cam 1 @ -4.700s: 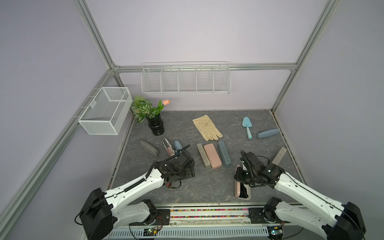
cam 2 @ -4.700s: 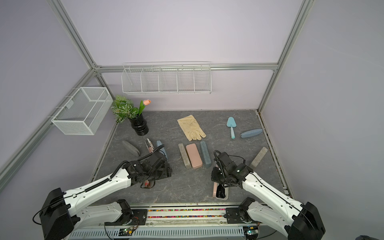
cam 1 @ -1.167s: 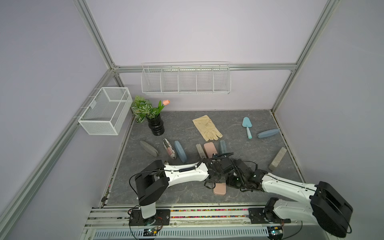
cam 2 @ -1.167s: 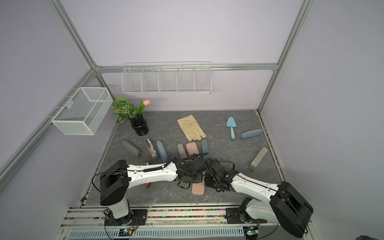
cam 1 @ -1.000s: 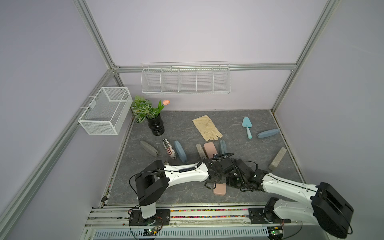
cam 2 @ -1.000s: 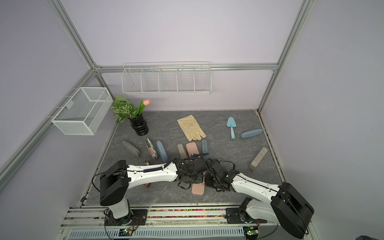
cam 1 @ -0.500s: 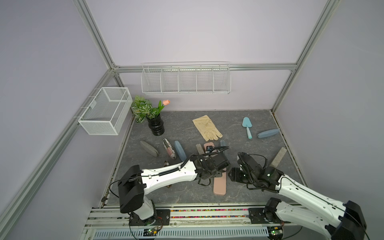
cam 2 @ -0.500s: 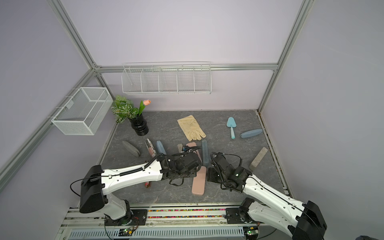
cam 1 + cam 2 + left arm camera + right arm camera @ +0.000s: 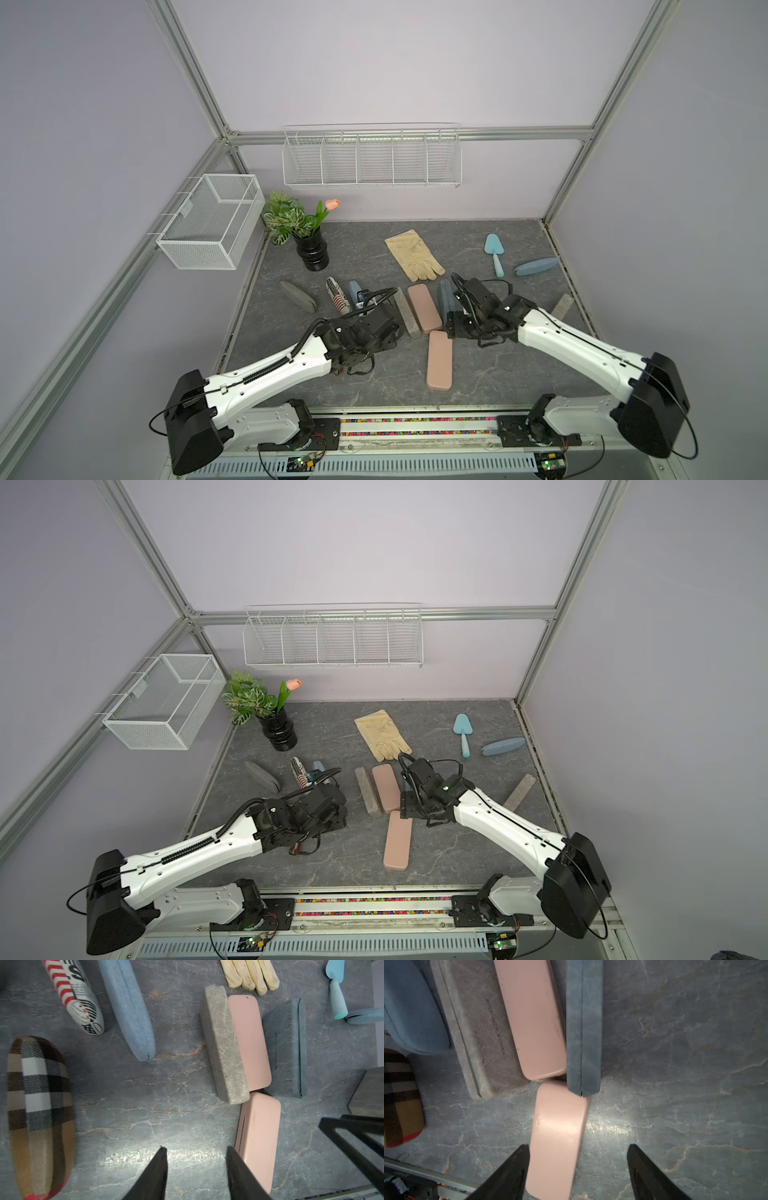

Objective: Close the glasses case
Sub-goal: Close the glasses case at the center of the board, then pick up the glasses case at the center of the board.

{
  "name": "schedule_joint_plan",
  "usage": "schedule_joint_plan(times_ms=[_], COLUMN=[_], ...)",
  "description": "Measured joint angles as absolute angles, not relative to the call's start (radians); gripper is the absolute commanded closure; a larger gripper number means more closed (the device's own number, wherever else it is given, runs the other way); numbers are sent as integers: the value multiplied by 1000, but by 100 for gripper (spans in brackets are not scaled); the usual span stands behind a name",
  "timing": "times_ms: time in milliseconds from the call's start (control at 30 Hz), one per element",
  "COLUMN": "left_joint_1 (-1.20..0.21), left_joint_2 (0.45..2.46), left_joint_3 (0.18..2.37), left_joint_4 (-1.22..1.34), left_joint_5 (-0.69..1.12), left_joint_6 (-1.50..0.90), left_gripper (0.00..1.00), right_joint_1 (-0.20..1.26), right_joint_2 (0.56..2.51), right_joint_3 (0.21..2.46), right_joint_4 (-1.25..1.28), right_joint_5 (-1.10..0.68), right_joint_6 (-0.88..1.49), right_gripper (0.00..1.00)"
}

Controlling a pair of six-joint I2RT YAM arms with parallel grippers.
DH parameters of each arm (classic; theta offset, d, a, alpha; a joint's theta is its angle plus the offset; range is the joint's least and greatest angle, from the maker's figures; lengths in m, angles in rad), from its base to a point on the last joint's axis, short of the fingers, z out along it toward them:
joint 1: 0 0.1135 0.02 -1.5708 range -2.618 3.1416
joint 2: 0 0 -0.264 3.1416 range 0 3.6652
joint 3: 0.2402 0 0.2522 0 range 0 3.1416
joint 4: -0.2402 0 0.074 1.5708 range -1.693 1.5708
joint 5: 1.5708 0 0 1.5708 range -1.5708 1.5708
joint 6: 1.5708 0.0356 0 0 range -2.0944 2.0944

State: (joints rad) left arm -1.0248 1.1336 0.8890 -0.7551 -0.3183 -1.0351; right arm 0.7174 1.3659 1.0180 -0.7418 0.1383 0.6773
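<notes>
Since both arms hang low over the table (image 9: 498,374) with nothing in hand, this reads as the let-go after the closing.

Left gripper (image 9: 195,1148): fingers (image 9: 158,1169) partly open, only bare table in the gap, nothing held. A plaid case (image 9: 39,1115) lies well off to their outer side.

Pink case (image 9: 439,360): flat on the table, lid down, seam showing as a thin line along one long side. It sits just outside the left gripper's nearer finger, apart from it as far as I can tell. Beyond the fingertips its far end crowds a grey case (image 9: 224,1047) and a second pink case (image 9: 249,1043). The corner of a dark blue case (image 9: 583,1028) touches or overlaps it.

Right gripper (image 9: 578,1145): fingers (image 9: 512,1167) spread wide, empty. The pink case lies under the gap, close against one finger. Contact cannot be told.

Judgement: the case looks shut, so the step in hand is clearing off. Lift each gripper straight up before swinging back, so no fingertip catches the long edge and drags the case or pries the lid. The right side needs the most care. Check that the seam runs even end to end, and if one end gapes, press down flat from above.
</notes>
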Motion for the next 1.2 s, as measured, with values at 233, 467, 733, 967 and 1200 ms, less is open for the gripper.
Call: schedule_joint_plan(times_ms=[233, 467, 733, 967, 1200], left_joint_1=[-947, -927, -925, -925, -925], left_joint_2=[1028, 966, 911, 866, 842], left_joint_3=[801, 757, 752, 716, 691], left_joint_4=[-748, -727, -664, -628, -605], left_joint_5=[-298, -271, -150, -72, -59], left_joint_6=[-1015, -973, -841, -738, -672], left_gripper=[51, 40, 38, 36, 35], right_joint_1=[623, 575, 546, 496, 399], right_joint_2=[1597, 1771, 1839, 1837, 1736], right_joint_3=[1179, 1312, 1354, 1317, 1172], right_joint_4=[-734, -732, -731, -665, -551], right_joint_5=[105, 60, 26, -52, -172], right_joint_6=[574, 496, 467, 465, 471], right_gripper=[30, 43, 52, 71, 75])
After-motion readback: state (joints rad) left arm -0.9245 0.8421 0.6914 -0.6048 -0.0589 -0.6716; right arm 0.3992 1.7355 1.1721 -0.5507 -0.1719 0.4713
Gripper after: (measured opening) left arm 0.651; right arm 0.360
